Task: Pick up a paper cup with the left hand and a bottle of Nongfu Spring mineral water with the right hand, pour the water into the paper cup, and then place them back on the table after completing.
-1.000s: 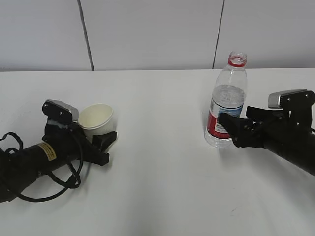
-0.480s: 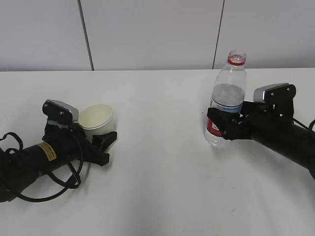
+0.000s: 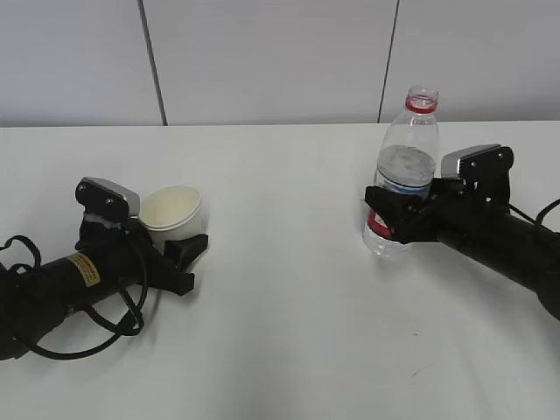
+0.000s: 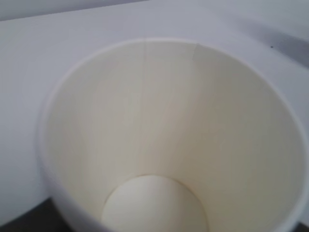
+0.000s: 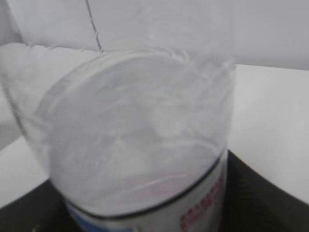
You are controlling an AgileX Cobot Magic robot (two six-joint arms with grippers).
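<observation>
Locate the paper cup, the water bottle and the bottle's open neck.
paper cup (image 3: 170, 207), exterior view, inner wall.
water bottle (image 3: 404, 162), exterior view, clear upper body.
bottle neck (image 3: 422, 101), exterior view, red ring.

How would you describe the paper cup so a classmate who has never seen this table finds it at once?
Start at the white table and go to its left side, where the left hand lies. The paper cup sits at its fingers: short, cream-white, open-topped and empty, unlike the tall clear bottle far right.

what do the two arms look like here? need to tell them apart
Left hand: black tubular arm, yellow sticker, grey-silver block on top, looping black cables, black fingers. Right hand: black, grey-silver plate on top, a thin black cable, no sticker.
</observation>
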